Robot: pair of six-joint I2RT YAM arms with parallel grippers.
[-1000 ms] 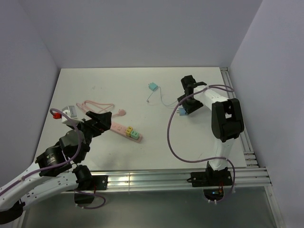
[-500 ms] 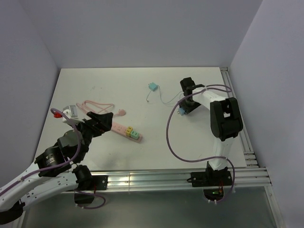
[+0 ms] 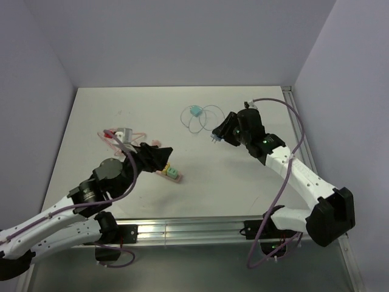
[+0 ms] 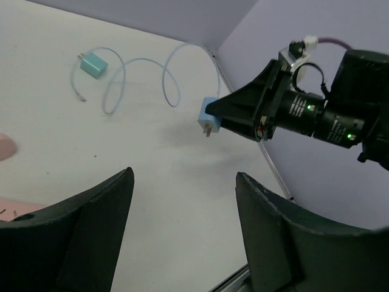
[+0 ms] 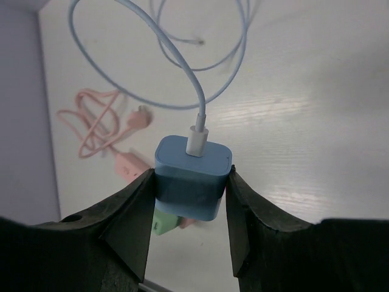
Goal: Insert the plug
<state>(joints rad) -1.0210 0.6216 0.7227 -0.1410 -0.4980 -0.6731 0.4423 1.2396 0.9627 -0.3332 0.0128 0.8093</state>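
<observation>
Having swung leftward since a second ago, the right gripper [image 3: 219,135] clamps the blue plug [image 5: 192,176], lifted off the surface [image 3: 206,188]. The left gripper [image 3: 163,157], jaws wide and empty, hovers over the power strip [image 3: 170,173]. The right wrist view shows that strip beyond the plug.

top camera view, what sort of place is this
Probably a robotics lab cell: a white table boxed in by plain walls, the left arm and right arm mounted on an aluminium rail, a power strip and a blue charger as props.
</observation>
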